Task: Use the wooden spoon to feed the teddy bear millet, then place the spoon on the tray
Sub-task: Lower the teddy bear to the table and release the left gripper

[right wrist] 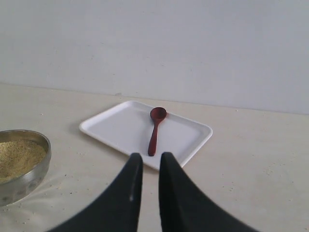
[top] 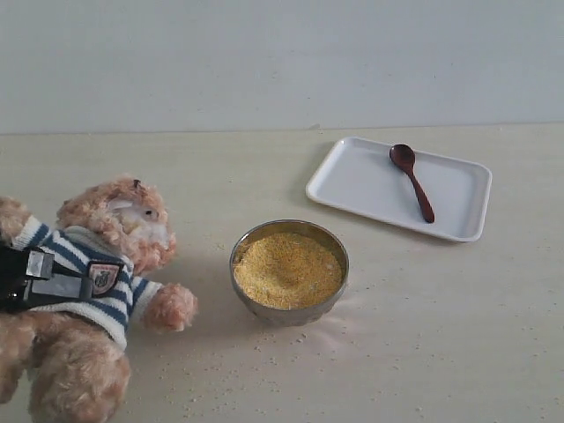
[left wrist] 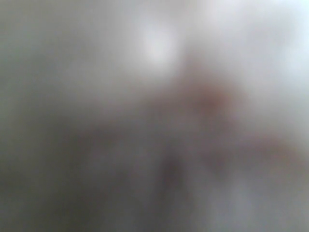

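Note:
The teddy bear (top: 115,220) lies on its back at the left, head toward the bowl. My left gripper (top: 53,275) reaches in from the left edge and is clamped across its striped torso. The left wrist view is only a close grey-brown blur. The millet (top: 286,269) fills a round metal bowl (top: 289,310) in the middle. The wooden spoon (top: 412,181) lies on the white tray (top: 370,181) at the back right. In the right wrist view, my right gripper (right wrist: 150,157) hovers before the tray (right wrist: 120,128) and spoon (right wrist: 155,130), its jaws a narrow gap apart and holding nothing.
Stray grains are scattered on the pale tabletop in front of the bowl (right wrist: 34,176) and beside the bear. A plain light wall runs behind the table. My right arm is outside the exterior view.

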Robot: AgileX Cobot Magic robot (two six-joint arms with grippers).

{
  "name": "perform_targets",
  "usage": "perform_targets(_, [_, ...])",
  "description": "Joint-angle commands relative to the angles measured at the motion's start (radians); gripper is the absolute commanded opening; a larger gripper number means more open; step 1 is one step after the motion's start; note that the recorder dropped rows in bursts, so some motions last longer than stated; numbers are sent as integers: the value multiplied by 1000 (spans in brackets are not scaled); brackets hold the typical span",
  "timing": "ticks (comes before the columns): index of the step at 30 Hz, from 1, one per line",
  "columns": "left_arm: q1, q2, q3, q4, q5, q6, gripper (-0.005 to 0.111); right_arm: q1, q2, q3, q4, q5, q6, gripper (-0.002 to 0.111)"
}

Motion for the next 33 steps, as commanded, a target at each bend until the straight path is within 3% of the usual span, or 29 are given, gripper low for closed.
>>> perform_targets(1, [-11,144,0,-64,-12,81,6,-3,-6,4,-3,2,-1,15])
perform_targets(3, [-11,241,0,-123,-15,146,8,-3,-6,4,-3,2,-1,15])
perform_targets(6, [-11,323,0,-164,-16,193,22,-3,-6,4,-3,2,-1,15])
perform_targets(12, [-11,346,-5,-171,-52,193,63,-3,-6,4,-3,2,-1,15])
perform_targets(33, [-11,262,-19,-180,-41,193,65,-3,-6,4,17,-20,-2,15])
